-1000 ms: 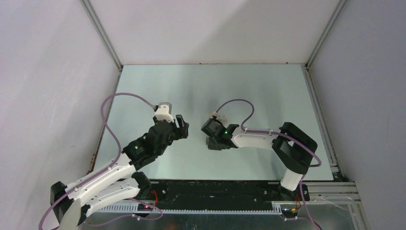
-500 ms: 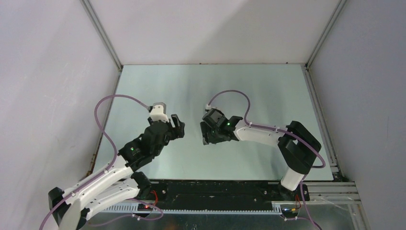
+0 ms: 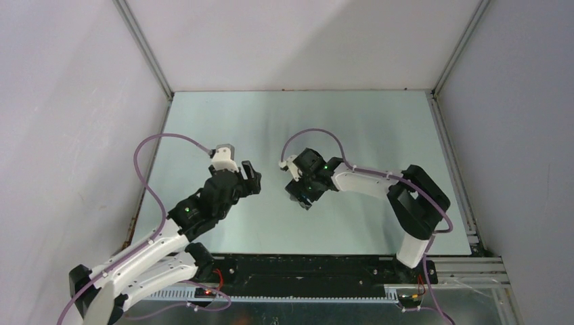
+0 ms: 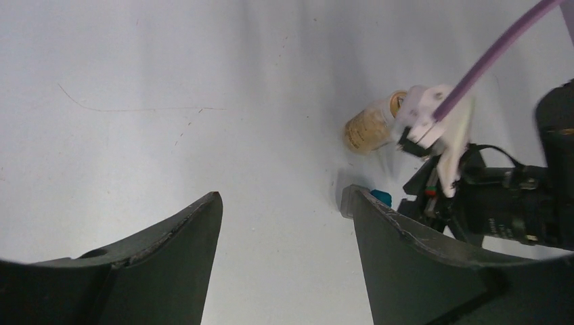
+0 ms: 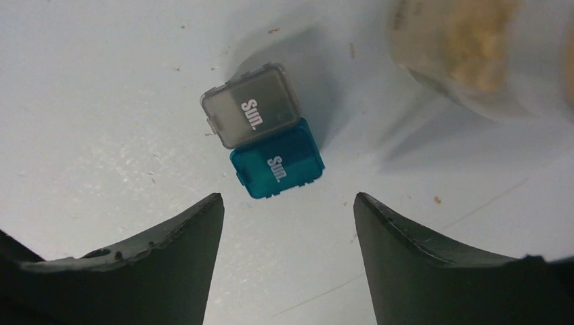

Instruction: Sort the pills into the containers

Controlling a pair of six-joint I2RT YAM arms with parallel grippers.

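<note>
While right gripper (image 5: pixel 288 203) gapes | containers (image 5: pixel 277 162) lie just beyond its fingertips

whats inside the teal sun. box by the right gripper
Nothing shows. The teal box looks shut, its lid is printed "Sun.", and the tinted plastic hides any contents. The grey box touching it also looks shut, and its contents are just as hidden.
</note>
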